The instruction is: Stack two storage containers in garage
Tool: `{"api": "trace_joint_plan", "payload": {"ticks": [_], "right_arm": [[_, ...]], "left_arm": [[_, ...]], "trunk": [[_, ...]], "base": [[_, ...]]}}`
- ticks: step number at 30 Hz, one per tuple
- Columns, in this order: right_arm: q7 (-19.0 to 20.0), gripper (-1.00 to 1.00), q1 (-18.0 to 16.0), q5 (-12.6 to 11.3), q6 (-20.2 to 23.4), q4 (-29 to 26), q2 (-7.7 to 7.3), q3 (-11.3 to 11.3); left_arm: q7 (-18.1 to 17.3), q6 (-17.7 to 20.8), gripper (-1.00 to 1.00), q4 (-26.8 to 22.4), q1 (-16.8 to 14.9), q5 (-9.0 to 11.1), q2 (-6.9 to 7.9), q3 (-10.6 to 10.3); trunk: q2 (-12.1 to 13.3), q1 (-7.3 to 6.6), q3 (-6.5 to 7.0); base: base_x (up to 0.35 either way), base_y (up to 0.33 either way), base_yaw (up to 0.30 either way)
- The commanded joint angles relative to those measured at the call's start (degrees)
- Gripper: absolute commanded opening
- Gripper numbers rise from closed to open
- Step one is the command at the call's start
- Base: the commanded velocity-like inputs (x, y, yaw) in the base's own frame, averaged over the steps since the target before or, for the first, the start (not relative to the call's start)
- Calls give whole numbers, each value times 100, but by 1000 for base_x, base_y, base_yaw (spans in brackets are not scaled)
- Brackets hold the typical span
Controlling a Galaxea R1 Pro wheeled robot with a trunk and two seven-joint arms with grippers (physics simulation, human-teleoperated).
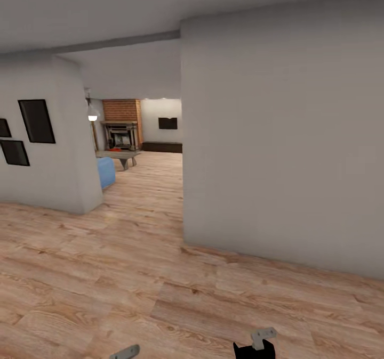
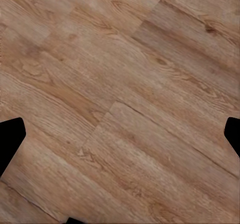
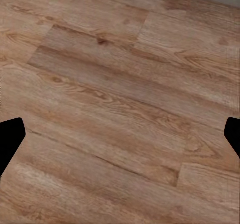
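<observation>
Mostly wood-plank floor (image 1: 160,274) under and ahead of the robot, which stands in a hallway. Right gripper (image 3: 120,134) hangs over bare planks, its dark fingertips (image 3: 10,139) at opposite edges of the right wrist view, spread wide apart, nothing between them. Left gripper (image 2: 120,139) likewise: fingertips (image 2: 10,139) far apart at the edges of the left wrist view, spread, only planks beneath. In the head view, bits of both arms show at the bottom edge: a grey part (image 1: 125,352) on the left, a grey and black part (image 1: 258,343) on the right.

Ahead of the right gripper stands a large white wall (image 1: 282,146). Ahead of the left gripper, another white wall (image 1: 48,151) with dark picture frames (image 1: 36,121). Between the two walls an opening leads far ahead to the living room (image 1: 144,135): brick fireplace (image 1: 121,124), low grey table (image 1: 120,156), blue seat (image 1: 105,171), long dark cabinet (image 1: 161,147), dark wall panel (image 1: 167,123), hanging lamp (image 1: 92,115). A small orange-red spot (image 1: 113,149) sits near the fireplace base, well apart from both grippers, perhaps the storage containers; too small to tell.
</observation>
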Motion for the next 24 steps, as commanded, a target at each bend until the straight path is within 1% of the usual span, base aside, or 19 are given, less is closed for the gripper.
{"api": "trace_joint_plan", "payload": {"ticks": [1,16,20,24], "right_arm": [[27,100,0,49,-7,-2,3,-24],[27,100,0,51,-7,-2,3,-24],[27,100,0,50,-7,-2,3,-24],[27,100,0,50,-7,-2,3,-24]], "left_arm": [[9,26,100,-9,-1,36,-4,8],[9,22,100,-9,-2,36,-4,8],[9,22,100,-9,-2,36,-4,8],[9,26,100,-9,-1,36,-4,8]], "trunk": [[-3,5,-2],[-3,5,-2],[-3,5,-2],[-3,5,-2]], "base": [[322,-85,248],[322,-89,263],[325,-3,264],[315,109,264]]}}
